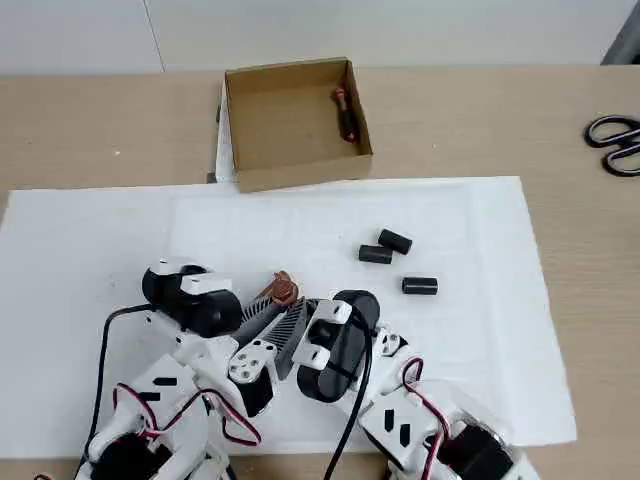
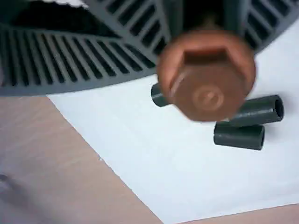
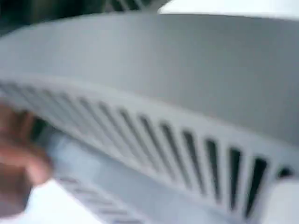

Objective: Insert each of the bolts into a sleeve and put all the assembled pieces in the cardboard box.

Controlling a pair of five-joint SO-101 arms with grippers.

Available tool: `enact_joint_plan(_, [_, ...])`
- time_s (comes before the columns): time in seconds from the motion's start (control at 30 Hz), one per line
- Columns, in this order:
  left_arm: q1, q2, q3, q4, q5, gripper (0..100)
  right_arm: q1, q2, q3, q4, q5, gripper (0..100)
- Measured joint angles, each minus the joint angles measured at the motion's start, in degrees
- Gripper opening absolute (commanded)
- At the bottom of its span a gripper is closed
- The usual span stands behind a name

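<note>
The left claw (image 1: 279,300) is clamping shut on a brown bolt (image 2: 205,77), whose hex head is sticking out past the tips. The right claw (image 1: 310,325) is sitting close beside it; whether it is gripping anything, I cannot tell. Three black sleeves (image 1: 376,254) are lying loose on the white sheet (image 1: 120,230) ahead of the left claw, well apart from it. Farther beyond, the box (image 1: 300,172) is standing on the surface (image 1: 100,120), one piece (image 1: 345,112) lying inside against its wall. Scissors (image 1: 615,140) are lying far off to the right claw's side
</note>
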Motion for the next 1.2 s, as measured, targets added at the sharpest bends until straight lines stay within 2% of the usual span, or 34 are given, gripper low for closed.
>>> enact_joint_plan(0.2, [-0.7, 0.0, 0.0, 0.4, -0.2, 17, 0.0, 0.0, 0.0, 0.0, 0.0, 0.3])
enact_joint_plan(0.6, [-1.8, 0.0, 0.1, 1.1, -0.5, 17, -0.6, -0.1, -0.2, 0.1, 0.4, 0.3])
enact_joint_plan(0.77, [-1.8, 0.1, -4.2, 1.1, -0.5, 17, -0.8, -0.1, -0.3, 0.1, 0.4, 0.3])
enact_joint_plan(0.87, [-1.8, 0.1, -7.3, 1.1, -0.5, 14, -0.7, -0.1, -0.3, 0.1, 0.4, 0.3])
enact_joint_plan(1.0, [-1.8, 0.0, -10.0, 1.1, -0.5, 0, -0.4, -0.1, -0.3, 0.1, 0.4, 0.3])
enact_joint_plan(1.1, [-2.8, 0.0, -10.2, 1.1, -0.5, 0, 1.3, -0.1, -0.3, 0.1, 0.4, 0.3])
enact_joint_plan(1.2, [-7.1, 0.0, -10.2, 1.1, -0.5, 1, 2.5, -0.1, -0.3, 0.1, 0.4, 0.3])
